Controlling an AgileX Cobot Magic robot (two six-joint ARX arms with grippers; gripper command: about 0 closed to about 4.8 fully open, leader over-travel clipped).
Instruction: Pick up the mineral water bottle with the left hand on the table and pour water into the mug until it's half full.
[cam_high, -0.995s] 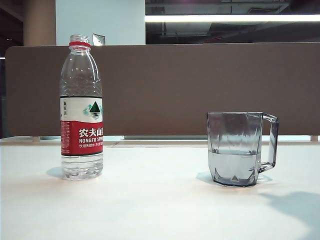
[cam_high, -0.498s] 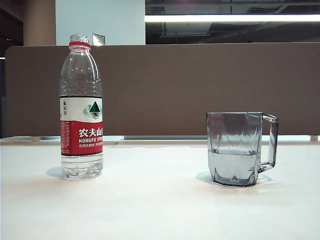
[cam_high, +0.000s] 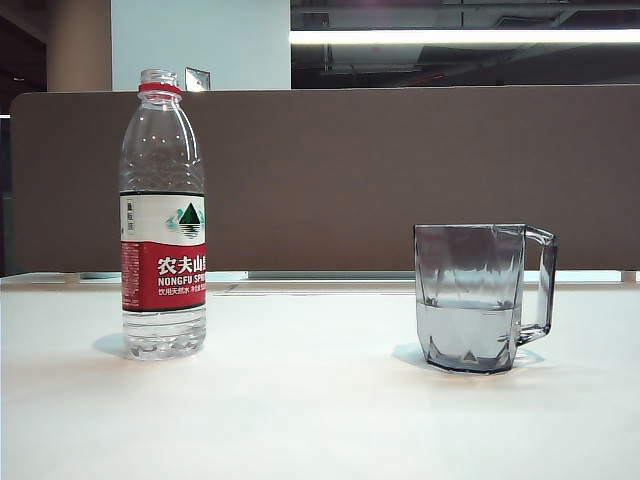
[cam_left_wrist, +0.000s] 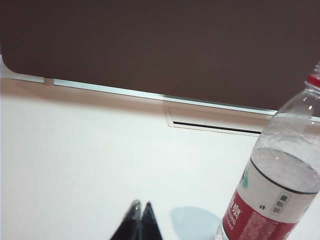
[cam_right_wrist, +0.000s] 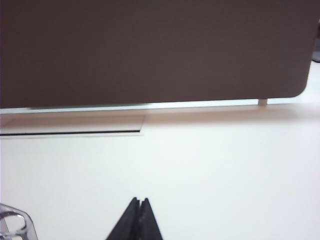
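Observation:
The mineral water bottle (cam_high: 163, 215) stands upright and uncapped on the left of the white table (cam_high: 300, 420), with water up to about the top of its label. The smoky faceted mug (cam_high: 478, 296) stands on the right, water reaching about half its height, handle pointing right. No arm shows in the exterior view. In the left wrist view my left gripper (cam_left_wrist: 141, 205) is shut and empty, with the bottle (cam_left_wrist: 280, 175) standing beside it, apart from it. My right gripper (cam_right_wrist: 139, 200) is shut and empty over bare table, with the mug handle (cam_right_wrist: 14, 222) at the frame's corner.
A brown partition (cam_high: 340, 180) runs along the table's far edge. A cable slot (cam_left_wrist: 215, 125) lies in the tabletop near the partition, also seen as the slot (cam_right_wrist: 70, 132) in the right wrist view.
A shadow at the lower right of the table a second ago has gone. Bottle and mug have not moved.

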